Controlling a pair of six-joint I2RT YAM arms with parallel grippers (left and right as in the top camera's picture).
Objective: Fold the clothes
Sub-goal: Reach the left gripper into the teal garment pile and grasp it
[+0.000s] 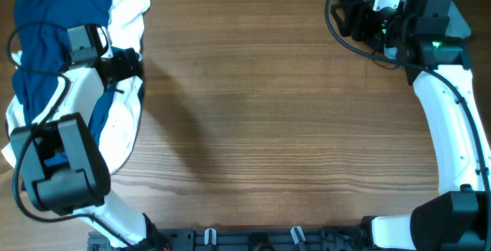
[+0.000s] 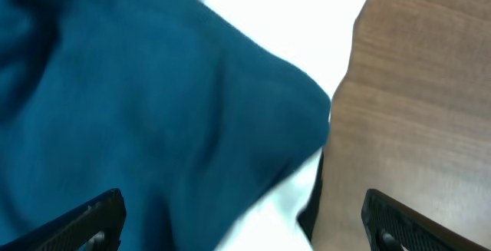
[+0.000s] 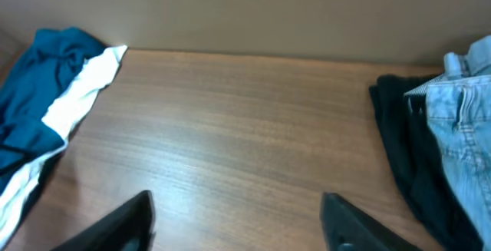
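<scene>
The left claw (image 2: 242, 205) hangs wide open and empty just above the dark-blue T-shirt (image 2: 138, 105), apparently poised to pick it off the heap. The white shirt (image 2: 284, 13) lies partly under it, both crumpled at the far left of the bench (image 1: 276, 128). The right claw (image 3: 236, 205), parted and empty, is parked at the far right.

Blue T-shirt (image 1: 46, 13), white shirt (image 1: 130, 7), wood-grain table (image 1: 268, 113)

Dark-blue T-shirt (image 1: 42, 28): plain, crumpled, unfolded, heaped partly over white shirt (image 1: 129, 9); both bunched at left edge of table (image 1: 276, 113).
</scene>
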